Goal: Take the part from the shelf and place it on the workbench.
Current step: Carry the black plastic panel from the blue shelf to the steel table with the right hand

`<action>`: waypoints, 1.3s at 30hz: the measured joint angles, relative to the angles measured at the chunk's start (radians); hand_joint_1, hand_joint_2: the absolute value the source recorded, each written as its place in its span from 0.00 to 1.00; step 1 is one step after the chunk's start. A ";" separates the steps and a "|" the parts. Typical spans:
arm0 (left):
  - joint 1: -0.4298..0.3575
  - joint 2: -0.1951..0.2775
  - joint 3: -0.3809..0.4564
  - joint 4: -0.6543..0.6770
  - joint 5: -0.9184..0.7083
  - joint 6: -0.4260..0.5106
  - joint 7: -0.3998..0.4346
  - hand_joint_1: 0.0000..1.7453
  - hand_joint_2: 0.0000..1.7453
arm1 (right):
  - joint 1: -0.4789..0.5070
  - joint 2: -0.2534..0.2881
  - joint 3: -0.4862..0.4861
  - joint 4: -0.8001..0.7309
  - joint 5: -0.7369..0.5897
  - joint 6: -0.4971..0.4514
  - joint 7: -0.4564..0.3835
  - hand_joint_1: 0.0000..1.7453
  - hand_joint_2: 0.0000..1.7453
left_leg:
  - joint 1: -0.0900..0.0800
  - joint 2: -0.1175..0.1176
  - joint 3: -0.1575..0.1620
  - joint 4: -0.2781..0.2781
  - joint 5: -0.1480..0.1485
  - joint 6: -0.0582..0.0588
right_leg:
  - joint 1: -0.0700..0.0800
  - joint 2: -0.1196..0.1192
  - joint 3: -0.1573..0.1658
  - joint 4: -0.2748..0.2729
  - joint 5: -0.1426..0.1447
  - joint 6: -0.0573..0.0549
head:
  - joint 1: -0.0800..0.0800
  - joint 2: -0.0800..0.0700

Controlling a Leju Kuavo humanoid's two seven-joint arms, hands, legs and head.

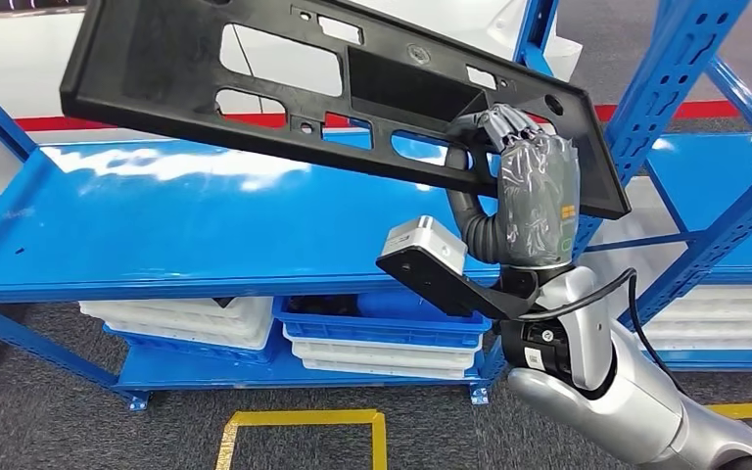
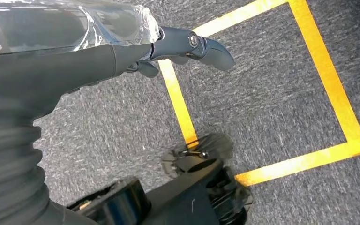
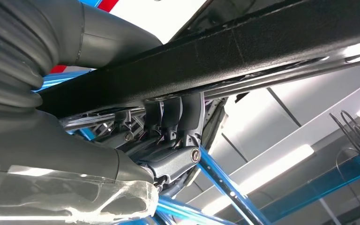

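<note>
One long black plastic part, pierced with cut-outs, hangs tilted in the air above the blue shelf in the head view, its left end higher than its right. The right hand grips it near the right end, fingers hooked over the lower edge through an opening while the thumb curls up from beneath. The part touches nothing else and stands clear of the shelf board. Below the board, white trays and a blue crate sit on the lower level, and yellow tape marks the grey carpet in front.

In the left wrist view, the left hand hangs over grey carpet crossed by a yellow tape square. Its dark fingers reach out almost straight and hold nothing.

In the right wrist view, the right hand's dark fingers wrap up around the edge of the black part, which runs as a thick bar across the picture. Blue shelf posts show behind it.
</note>
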 joint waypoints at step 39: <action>-0.009 -0.003 -0.019 0.000 0.011 -0.002 0.006 0.00 1.00 | -0.004 -0.004 -0.006 0.005 0.003 -0.008 -0.001 1.00 1.00 | -0.008 -0.003 0.144 -0.139 0.027 0.014 | 0.003 -0.002 -0.034 -0.019 0.046 0.020 | 0.000 0.000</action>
